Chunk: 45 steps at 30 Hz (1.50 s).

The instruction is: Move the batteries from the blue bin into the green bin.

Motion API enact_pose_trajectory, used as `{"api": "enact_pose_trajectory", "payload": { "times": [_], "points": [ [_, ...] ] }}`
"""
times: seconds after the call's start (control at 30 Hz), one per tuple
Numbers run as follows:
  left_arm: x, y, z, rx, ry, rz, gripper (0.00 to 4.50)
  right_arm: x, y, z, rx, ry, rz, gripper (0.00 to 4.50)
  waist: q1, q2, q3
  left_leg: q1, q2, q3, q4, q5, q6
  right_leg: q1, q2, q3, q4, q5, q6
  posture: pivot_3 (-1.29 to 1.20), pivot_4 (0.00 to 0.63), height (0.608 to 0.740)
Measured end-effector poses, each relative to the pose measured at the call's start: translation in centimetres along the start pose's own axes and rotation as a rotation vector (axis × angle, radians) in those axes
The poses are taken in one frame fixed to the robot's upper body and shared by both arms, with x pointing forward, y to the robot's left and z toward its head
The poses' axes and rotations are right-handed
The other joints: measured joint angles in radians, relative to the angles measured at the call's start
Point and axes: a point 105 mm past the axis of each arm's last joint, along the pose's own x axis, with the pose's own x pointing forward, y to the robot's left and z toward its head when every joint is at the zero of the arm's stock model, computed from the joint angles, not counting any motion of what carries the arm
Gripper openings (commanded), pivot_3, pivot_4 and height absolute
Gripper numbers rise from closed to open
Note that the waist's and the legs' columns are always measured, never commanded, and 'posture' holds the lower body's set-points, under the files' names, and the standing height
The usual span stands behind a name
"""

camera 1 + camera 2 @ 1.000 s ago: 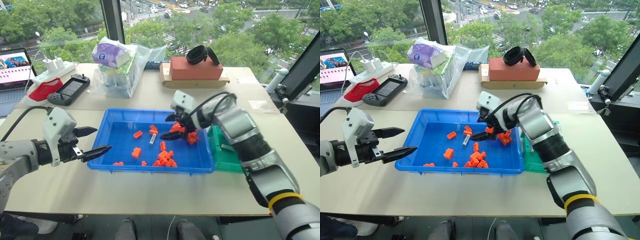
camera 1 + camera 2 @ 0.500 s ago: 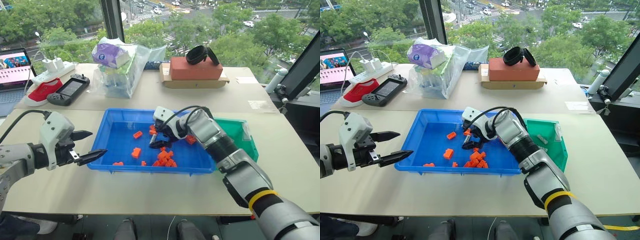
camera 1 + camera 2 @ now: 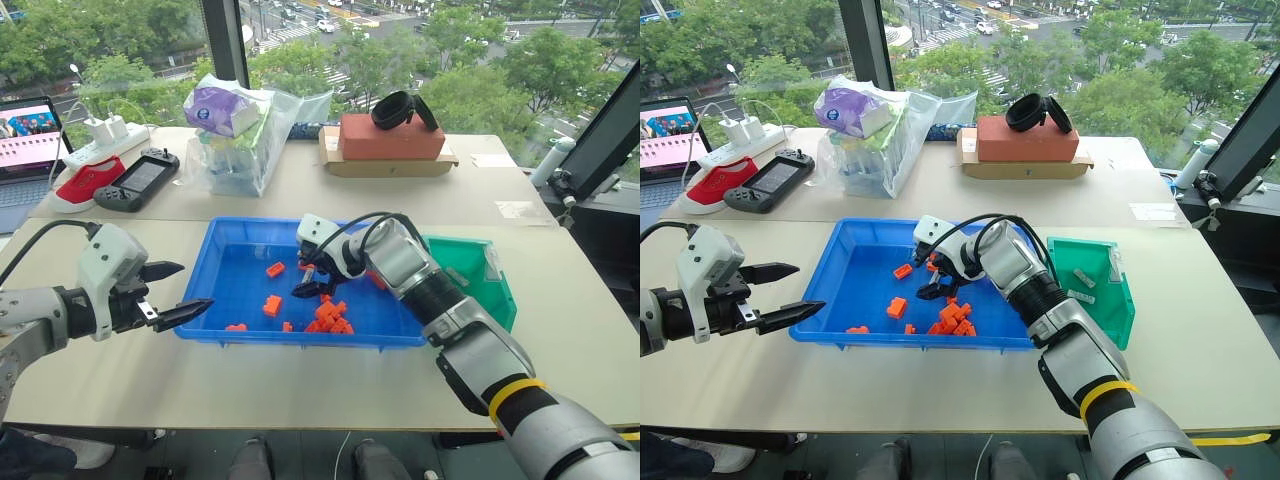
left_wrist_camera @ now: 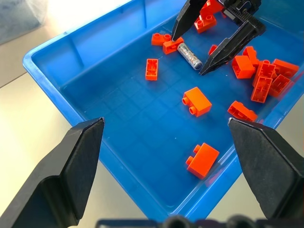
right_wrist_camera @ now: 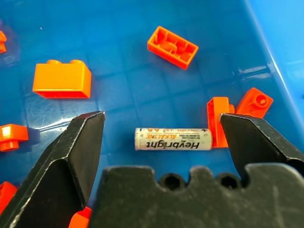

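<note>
Right gripper [image 4: 205, 47] hangs spread wide and empty inside the wide, shallow bright-blue plastic bin [image 3: 235, 240], its black fingers either side of a small silver cylindrical battery [image 5: 173, 139] lying flat among orange plastic blocks [image 3: 330, 316]. For a clean pick, I'd drop straight down and close across the battery's middle, avoiding the orange block touching its end. Beside the blue bin sits the small green plastic bin [image 3: 1095, 285]. Left gripper [image 3: 170, 290] waits open, holding nothing, just outside the blue bin.
</note>
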Motion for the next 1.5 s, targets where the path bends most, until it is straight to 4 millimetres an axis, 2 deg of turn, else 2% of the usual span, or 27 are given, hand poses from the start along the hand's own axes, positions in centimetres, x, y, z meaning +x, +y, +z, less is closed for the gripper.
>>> {"api": "enact_pose_trajectory", "payload": {
  "times": [0.27,0.63,0.77,1.0,1.5],
  "points": [
    [0.0,0.0,0.0,0.0,0.0,0.0,4.5,0.2,1.5,-1.4,0.017,0.045,0.066,4.47,0.0,0.0,0.0,0.0,0.0,0.0,0.0,0.0,0.0,0.0,0.0,0.0,0.0,0.0,0.0,0.0,0.15,0.735],
    [0.1,0.1,0.1,0.016,-0.002,0.004,4.5,0.7,0.5,-1.3,0.025,0.055,0.006,4.47,0.0,0.0,0.0,0.0,0.0,0.0,0.0,0.0,0.0,0.0,0.0,0.0,0.0,0.0,0.0,0.0,0.15,0.735],
    [0.1,0.1,0.0,0.015,0.0,0.004,4.5,0.2,0.0,-1.7,0.007,0.067,-0.01,3.42,0.001,0.0,0.0,0.0,0.0,0.0,0.0,0.0,0.0,0.0,0.0,0.0,0.0,0.0,0.0,0.0,0.15,0.735],
    [0.1,0.1,-0.1,0.017,0.004,0.006,4.5,-1.1,-0.3,-3.2,-0.001,0.087,0.002,3.42,0.001,0.0,0.0,0.0,0.0,0.0,0.0,0.0,0.0,0.0,0.0,0.0,0.0,0.0,0.0,0.0,0.15,0.735],
    [0.5,0.1,-0.1,0.028,0.004,-0.01,4.5,-2.1,-0.2,-4.3,-0.034,0.114,0.024,3.42,0.002,-0.001,0.0,0.001,0.0,0.0,0.0,0.0,0.0,0.001,0.0,0.0,0.0,0.0,0.0,0.0,0.15,0.735]
  ]
}}
